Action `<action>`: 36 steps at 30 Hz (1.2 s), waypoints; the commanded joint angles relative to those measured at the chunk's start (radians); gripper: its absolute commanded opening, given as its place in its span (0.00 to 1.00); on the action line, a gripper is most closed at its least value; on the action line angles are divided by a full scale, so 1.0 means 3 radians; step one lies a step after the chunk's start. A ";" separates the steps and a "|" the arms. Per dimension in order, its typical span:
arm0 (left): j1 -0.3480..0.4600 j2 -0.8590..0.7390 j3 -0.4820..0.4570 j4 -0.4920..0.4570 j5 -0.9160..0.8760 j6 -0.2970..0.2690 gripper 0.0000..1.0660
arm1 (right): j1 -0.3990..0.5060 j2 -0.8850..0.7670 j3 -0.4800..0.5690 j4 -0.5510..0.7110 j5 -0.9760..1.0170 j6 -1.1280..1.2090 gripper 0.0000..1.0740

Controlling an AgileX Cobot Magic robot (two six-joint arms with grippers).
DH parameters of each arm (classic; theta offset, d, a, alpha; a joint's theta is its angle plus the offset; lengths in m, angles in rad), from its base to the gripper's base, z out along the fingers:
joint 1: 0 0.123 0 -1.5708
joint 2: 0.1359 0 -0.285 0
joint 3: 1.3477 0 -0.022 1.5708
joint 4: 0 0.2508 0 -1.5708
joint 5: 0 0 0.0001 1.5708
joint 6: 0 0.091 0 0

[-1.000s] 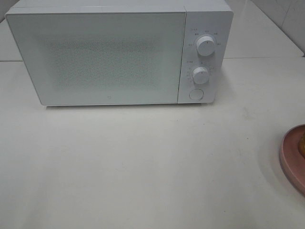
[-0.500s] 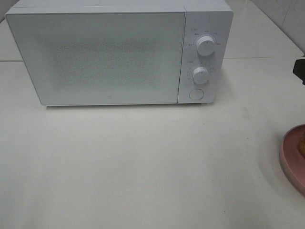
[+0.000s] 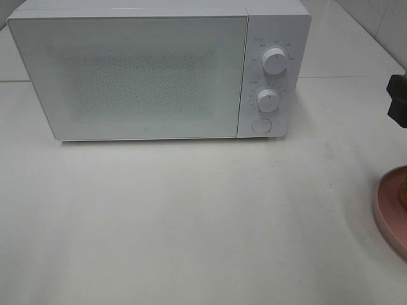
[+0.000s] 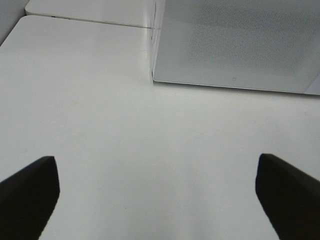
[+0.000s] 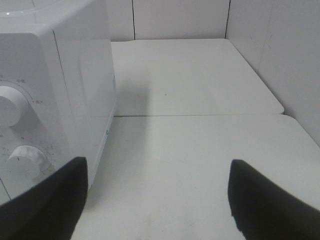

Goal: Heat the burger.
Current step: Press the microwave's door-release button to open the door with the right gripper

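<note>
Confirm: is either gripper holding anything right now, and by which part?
Nothing is held. The left gripper is open over the table; the right gripper is open beside the microwave, with nothing between its jaws.

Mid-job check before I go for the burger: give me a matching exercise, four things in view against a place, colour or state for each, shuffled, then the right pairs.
Things:
1. microwave door
2. plate
3. left gripper
4. round button

Place, colour or state:
A. pink, at the right edge of the high view
B. just below the two knobs
C. open, holding nothing
D. shut

Pairs: 1-D, 2-A, 3-C, 4-B
</note>
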 commanded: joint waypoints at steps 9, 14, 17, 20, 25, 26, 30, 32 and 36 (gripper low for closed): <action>-0.0010 -0.0057 0.0000 -0.0013 -0.0010 0.0003 0.94 | 0.0913 0.0850 0.0000 0.0937 -0.0953 -0.0570 0.71; -0.0010 -0.0057 0.0000 -0.0013 -0.0010 0.0003 0.94 | 0.1270 0.1057 -0.0003 0.1263 -0.1207 -0.0577 0.71; -0.0010 -0.0057 0.0000 -0.0013 -0.0010 0.0003 0.94 | 0.1537 0.1167 -0.0003 0.1537 -0.1353 -0.0647 0.71; -0.0010 -0.0057 0.0000 -0.0013 -0.0010 0.0003 0.94 | 0.1850 0.1270 -0.0063 0.1827 -0.1437 -0.0720 0.71; -0.0010 -0.0057 0.0000 -0.0013 -0.0010 0.0003 0.94 | 0.2097 0.1413 -0.0207 0.2047 -0.1440 -0.0817 0.71; -0.0010 -0.0057 0.0000 -0.0013 -0.0010 0.0003 0.94 | 0.2177 0.1480 -0.0280 0.2103 -0.1440 -0.0837 0.71; -0.0010 -0.0057 0.0000 -0.0013 -0.0010 0.0003 0.94 | 0.2273 0.1570 -0.0363 0.2140 -0.1433 -0.0830 0.70; -0.0010 -0.0057 0.0000 -0.0013 -0.0010 0.0003 0.94 | 0.2333 0.1643 -0.0423 0.2163 -0.1433 -0.0830 0.70; -0.0010 -0.0057 0.0000 -0.0013 -0.0010 0.0003 0.94 | 0.2347 0.1677 -0.0473 0.2207 -0.1413 -0.0827 0.70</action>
